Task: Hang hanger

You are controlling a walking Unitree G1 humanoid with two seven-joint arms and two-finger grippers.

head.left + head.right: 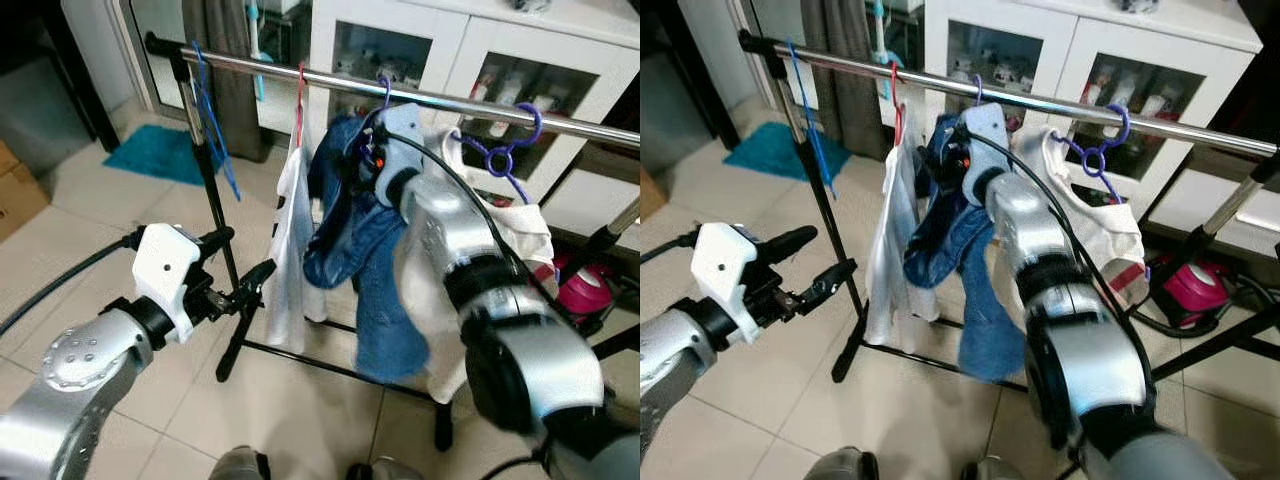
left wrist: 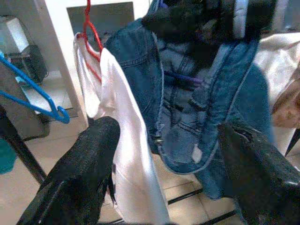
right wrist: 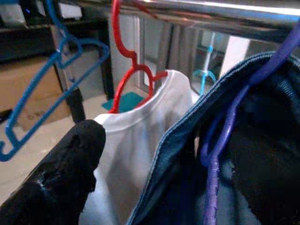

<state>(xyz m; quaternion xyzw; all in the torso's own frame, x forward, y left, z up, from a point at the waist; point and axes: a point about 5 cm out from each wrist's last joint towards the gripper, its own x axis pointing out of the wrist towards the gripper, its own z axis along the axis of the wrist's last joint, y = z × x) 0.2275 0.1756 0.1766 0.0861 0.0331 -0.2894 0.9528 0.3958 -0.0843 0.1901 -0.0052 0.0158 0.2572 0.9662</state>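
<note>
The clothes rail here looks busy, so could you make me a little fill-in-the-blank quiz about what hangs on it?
1. The white shirt hangs on a ____ hanger.
2. The bare hanger near the rail's left end is ____.
3. The right hand is up at the ____ denim garment.
4. The left hand has its fingers ____.

Missing words: red; blue; blue; open

Hidden and cut-off parts

You cannot see one of the right gripper's (image 1: pixel 360 158) fingertips, buried in the blue denim garment (image 1: pixel 372 262); the purple plastic hanger (image 3: pixel 225 140) disappears under that denim, and the silver metal rail (image 1: pixel 420 95) runs past the frame edge.
</note>
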